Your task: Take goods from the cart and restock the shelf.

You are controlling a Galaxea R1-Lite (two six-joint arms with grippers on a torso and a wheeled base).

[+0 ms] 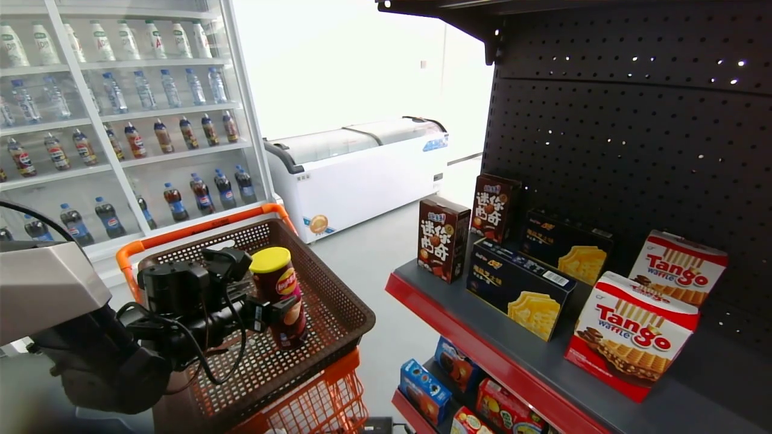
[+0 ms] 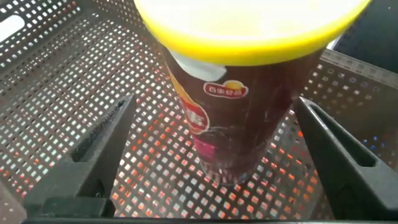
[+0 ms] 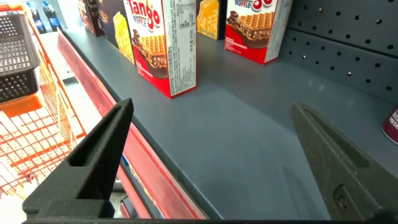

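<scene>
Shelf [image 1: 711,392]: six boxes [image 1: 522,289] | basket [image 1: 341,289]: one can [image 1: 283,295] | left gripper [image 2: 214,102] spread around can | right gripper [image 3: 212,106] spread

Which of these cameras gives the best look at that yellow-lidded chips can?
The head view: the whole chips can sits in the cart basket. The left wrist view sees it close, lid cropped; the right wrist view faces the shelf.

Overexposed daylight whitens the far wall [image 1: 338,60], the dark shelf [image 1: 464,307] is evenly lit, frame edges bow.
</scene>
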